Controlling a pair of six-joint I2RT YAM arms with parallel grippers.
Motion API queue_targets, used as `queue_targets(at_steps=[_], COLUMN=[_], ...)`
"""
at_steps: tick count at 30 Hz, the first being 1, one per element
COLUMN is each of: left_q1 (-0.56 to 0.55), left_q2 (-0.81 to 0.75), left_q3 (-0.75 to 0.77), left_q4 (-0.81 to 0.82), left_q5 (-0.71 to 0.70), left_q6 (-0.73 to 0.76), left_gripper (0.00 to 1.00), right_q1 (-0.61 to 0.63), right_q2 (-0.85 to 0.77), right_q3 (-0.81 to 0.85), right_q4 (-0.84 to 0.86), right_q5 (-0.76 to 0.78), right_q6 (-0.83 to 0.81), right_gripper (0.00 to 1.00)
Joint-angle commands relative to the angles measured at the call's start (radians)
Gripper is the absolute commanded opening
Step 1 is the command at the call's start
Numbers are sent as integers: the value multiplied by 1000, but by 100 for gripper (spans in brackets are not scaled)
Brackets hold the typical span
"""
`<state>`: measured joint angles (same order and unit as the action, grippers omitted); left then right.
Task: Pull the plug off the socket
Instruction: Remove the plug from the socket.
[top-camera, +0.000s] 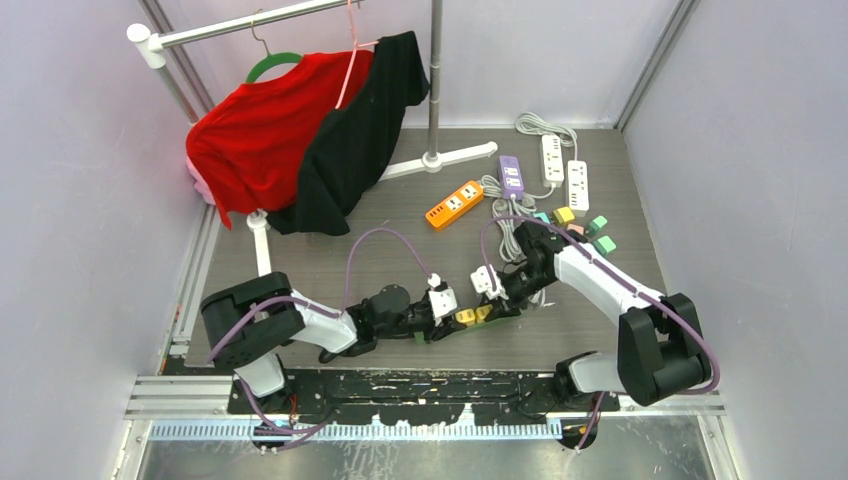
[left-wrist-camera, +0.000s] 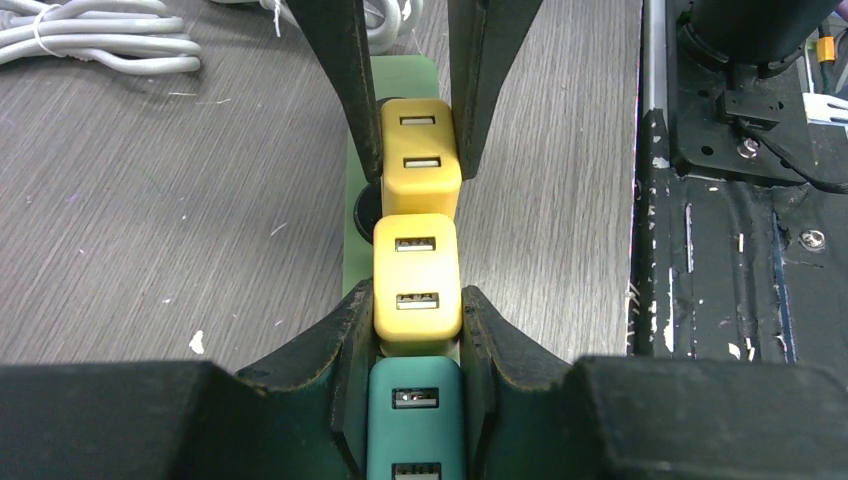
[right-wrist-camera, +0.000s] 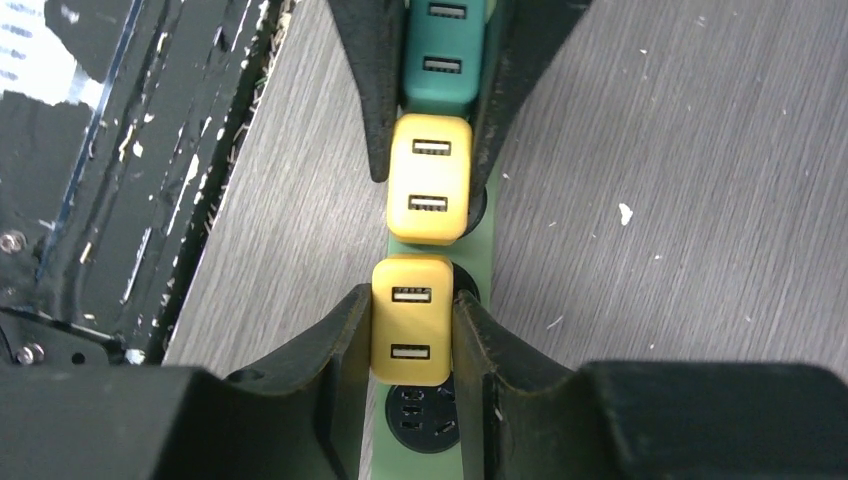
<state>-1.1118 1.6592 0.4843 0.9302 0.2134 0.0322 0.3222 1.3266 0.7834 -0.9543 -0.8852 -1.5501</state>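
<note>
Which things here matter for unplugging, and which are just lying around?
Job: green power strip, middle yellow plug in the left tool, outer yellow plug in the right tool, teal plug.
Lying about: orange strip, purple strip, white strips, loose coloured plugs, clothes rack, red shirt, black shirt.

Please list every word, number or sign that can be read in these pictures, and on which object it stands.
No text can be read.
Yellow USB chargers: only port openings show, no print visible.
Far power strips: any marking is too small to read.
</note>
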Motion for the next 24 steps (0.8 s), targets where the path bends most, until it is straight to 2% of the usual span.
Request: queue_targets(at_steps=[1, 5, 9, 11, 13, 16, 21, 24], left_q1=[7, 7, 7, 7, 8, 13, 29, 30], left_q2=[39, 38, 29, 24, 20, 20, 30, 28], left_q3=[-35, -34, -27, -27, -30, -31, -27, -21], left_q4=[-16, -20, -62, -77, -80, -87, -86, -91], left_q5=[-25, -29, -23, -23, -25, -17, -5, -5], left_q6=[0, -10, -14, -12, -15, -28, -47, -52], left_gripper=[0, 0, 0, 0, 0, 0, 0, 0], right_q1=[46, 69, 50, 23, -10, -61, -57, -12], right_q2=[-5, 14, 1, -2, -11, -24, -6, -1], right_q3=[20, 28, 41, 50, 52, 60, 35, 33], right_q4=[-170, -120, 126, 164, 148, 43, -179, -159], right_q5=[-57, -131, -108, -75, -37, -17, -129, -167], right_q6=[-204, -113, 262, 328, 306, 167, -170, -148], right_gripper=[1, 1, 1, 1, 1, 1, 1, 1])
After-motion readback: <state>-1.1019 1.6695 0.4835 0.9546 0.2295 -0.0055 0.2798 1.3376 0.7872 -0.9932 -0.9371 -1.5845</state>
